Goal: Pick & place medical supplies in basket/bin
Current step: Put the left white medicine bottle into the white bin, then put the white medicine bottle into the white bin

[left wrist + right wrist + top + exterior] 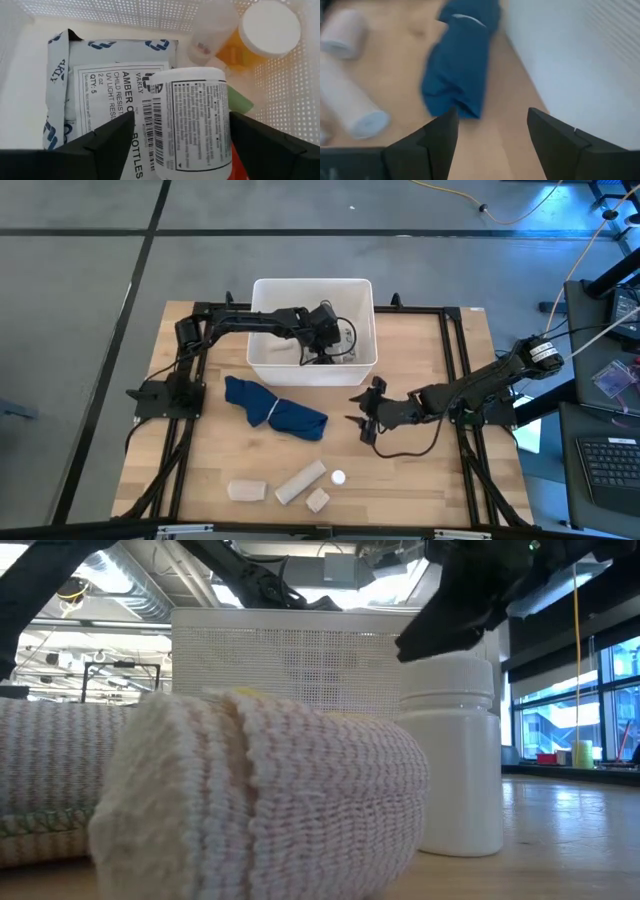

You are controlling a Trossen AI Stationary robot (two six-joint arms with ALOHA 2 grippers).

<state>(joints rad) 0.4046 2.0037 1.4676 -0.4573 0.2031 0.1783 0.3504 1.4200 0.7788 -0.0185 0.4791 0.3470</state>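
White tub [262,330] at the tabletop's far edge holds the left pincer [177,145], open around a labelled vial [192,120]; releasing high risks bounce-out. Right pincer [366,417], fingers apart, hovers mid-tabletop beside the cloth [275,410].

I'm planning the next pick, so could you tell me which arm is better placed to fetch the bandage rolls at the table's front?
Right, probably. The right gripper is open and empty over the table, nearer the bandage rolls. The left gripper is inside the white bin, open around a labelled white bottle.
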